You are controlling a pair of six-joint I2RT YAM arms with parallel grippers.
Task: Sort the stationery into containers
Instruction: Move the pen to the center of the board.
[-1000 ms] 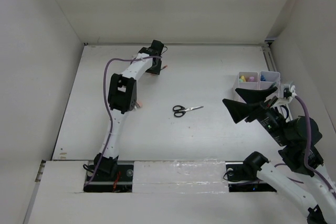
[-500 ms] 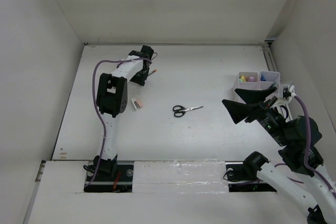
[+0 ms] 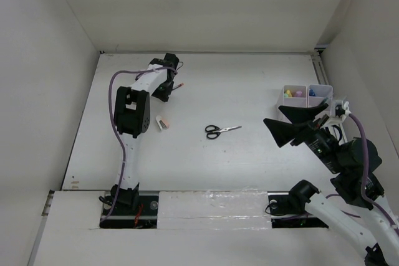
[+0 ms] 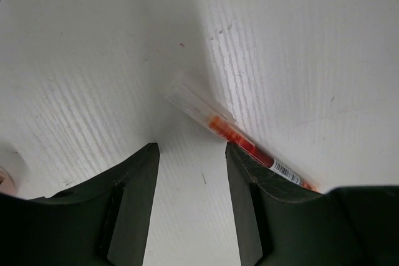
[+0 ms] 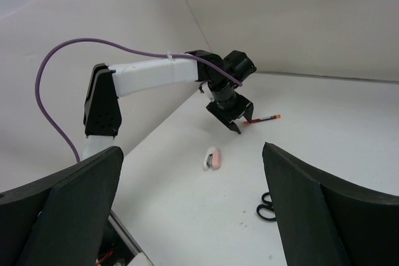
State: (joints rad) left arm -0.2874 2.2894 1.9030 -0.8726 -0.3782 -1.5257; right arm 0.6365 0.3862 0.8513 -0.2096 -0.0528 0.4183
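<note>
Top external: containers [image 3: 305, 93] mid-right; right gripper [image 3: 277, 119] beside them, wide open, empty. Left gripper [image 3: 165, 95] upper left, part-open, holding nothing. Red pen [image 4: 240, 141] runs under one finger; better to shift sideways and straddle the barrel before closing.

Noted pen [image 4: 243, 144] as red-orange under a clear cap, with a white barcode label, against white, faintly ribbed table [image 4: 299, 42]. Recorded stapler [image 3: 162, 123] as pink and white, scissors [image 3: 221, 130] as black-handled with silver blades. Saw yellow, pink and blue inside white containers [image 3: 287, 102]. Logged left gripper [image 4: 190, 154] and right gripper [image 5: 192, 149] as black — purple cable [image 5: 112, 42] over white left arm [image 5: 153, 76].
</note>
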